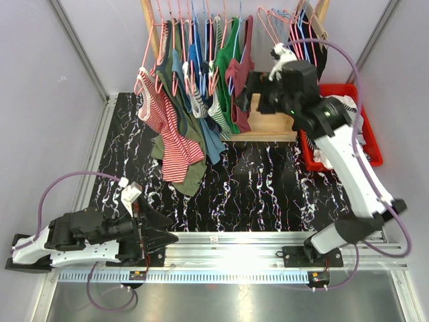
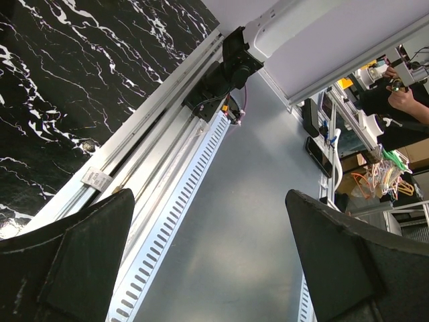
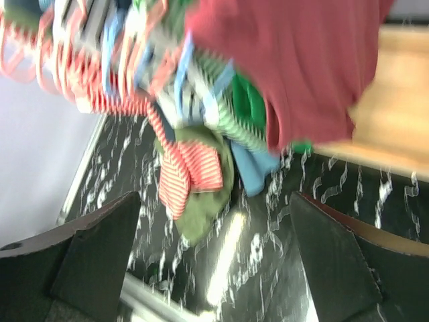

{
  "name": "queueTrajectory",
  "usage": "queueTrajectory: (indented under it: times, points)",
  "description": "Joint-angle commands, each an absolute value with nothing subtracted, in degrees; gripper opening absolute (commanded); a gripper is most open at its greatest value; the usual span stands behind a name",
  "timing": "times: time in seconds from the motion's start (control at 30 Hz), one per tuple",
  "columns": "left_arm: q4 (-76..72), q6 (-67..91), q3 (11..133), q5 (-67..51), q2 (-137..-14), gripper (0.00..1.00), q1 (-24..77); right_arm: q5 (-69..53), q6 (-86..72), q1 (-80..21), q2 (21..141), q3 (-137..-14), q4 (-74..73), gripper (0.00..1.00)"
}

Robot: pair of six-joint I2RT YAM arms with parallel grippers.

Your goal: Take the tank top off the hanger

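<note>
Several tank tops hang on pink and blue hangers on a wooden rack at the back. From left they are red-white striped (image 1: 167, 127), olive (image 1: 191, 144), blue (image 1: 211, 137), green striped (image 1: 224, 100) and maroon (image 1: 240, 80). My right gripper (image 1: 247, 88) is open and empty, raised just to the right of the maroon top. In the right wrist view, which is blurred, the maroon top (image 3: 295, 60) hangs above the open gripper (image 3: 214, 261). My left gripper (image 1: 164, 238) is open and empty, low by the near rail (image 2: 167, 168); the left wrist view (image 2: 208, 261) shows nothing between its fingers.
A red bin (image 1: 367, 149) with white cloth in it stands at the right. Empty pink and blue hangers (image 1: 285, 27) hang on the rack's right end. The rack's wooden base (image 1: 268, 124) lies below my right gripper. Grey walls close both sides.
</note>
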State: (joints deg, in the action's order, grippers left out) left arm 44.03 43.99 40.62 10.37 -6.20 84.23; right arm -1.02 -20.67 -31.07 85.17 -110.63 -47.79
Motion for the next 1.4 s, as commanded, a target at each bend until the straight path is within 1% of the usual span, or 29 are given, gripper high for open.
queueTrajectory:
  times: [0.0, 0.07, 0.1, 0.2, 0.3, 0.43, 0.57, 0.77, 0.8, 0.9, 0.93, 1.03, 1.07, 1.13, 1.17, 1.23, 1.33, 1.37]
  points:
    - [41.84, 44.30, 40.78, 12.22, -6.33, 0.99, 84.55, 3.16, -19.25, -31.82, 92.62, -124.48, -47.37, 1.00]
    - [41.92, 44.30, 40.78, 12.48, -5.80, 0.99, 84.64, 4.65, -18.63, -31.90, 98.57, -130.31, -49.65, 1.00]
    - [41.92, 44.30, 40.78, 12.57, -5.63, 0.99, 84.55, 6.57, -18.46, -31.90, 100.61, -136.52, -52.18, 1.00]
    - [42.54, 44.73, 40.78, 12.66, -4.66, 0.99, 84.55, 8.96, -17.93, -31.90, 107.91, -146.91, -56.41, 1.00]
    - [43.15, 45.09, 40.78, 12.83, -3.87, 0.99, 84.55, 12.47, -17.40, -31.90, 113.02, -152.73, -59.31, 0.99]
    - [43.59, 45.44, 40.52, 13.01, -2.20, 0.99, 84.64, 15.38, -16.18, -31.90, 115.40, -153.19, -59.77, 0.98]
    - [43.51, 45.62, 40.17, 13.01, -1.67, 0.99, 84.55, 19.50, -14.51, -31.90, 116.10, -153.28, -59.68, 0.93]
    - [43.16, 45.62, 39.64, 13.27, -1.14, 0.99, 84.55, 23.20, -10.46, -31.38, 116.10, -153.46, -59.94, 0.77]
    - [43.24, 45.53, 39.55, 13.27, -0.97, 0.99, 84.55, 23.12, -9.50, -31.20, 116.28, -153.37, -60.55, 0.72]
    - [43.24, 45.70, 39.29, 13.36, -0.36, 0.99, 84.55, 22.15, -7.39, -30.24, 116.72, -153.37, -61.78, 0.65]
    - [43.24, 45.70, 39.20, 13.53, -0.26, 0.99, 84.64, 21.63, -7.12, -29.89, 117.07, -153.46, -62.05, 0.56]
    - [43.33, 45.79, 39.11, 13.62, -0.26, 0.99, 84.55, 19.34, -6.07, -28.92, 117.16, -153.19, -62.40, 0.45]
    - [43.59, 45.88, 39.20, 13.62, 1.22, 0.99, 84.64, 18.47, -5.89, -28.74, 117.25, -153.28, -62.23, 0.43]
    - [43.77, 45.97, 39.29, 13.71, 1.49, 0.99, 84.55, 17.14, -5.10, -28.30, 117.42, -153.46, -61.70, 0.34]
    - [43.94, 46.05, 39.29, 13.71, 1.58, 0.99, 84.55, 17.05, -4.92, -28.21, 117.77, -153.98, -61.53, 0.27]
    - [44.03, 46.14, 39.29, 13.80, 1.84, 0.99, 84.64, 16.53, -4.57, -27.95, 118.04, -154.51, -61.35, 0.25]
    - [44.29, 46.23, 39.29, 13.97, 2.20, 0.99, 84.55, 14.60, -4.04, -26.99, 118.04, -154.78, -60.82, 0.32]
    - [44.30, 46.23, 39.29, 13.97, 2.28, 0.99, 84.55, 13.55, -3.96, -26.81, 118.04, -154.78, -60.47, 0.32]
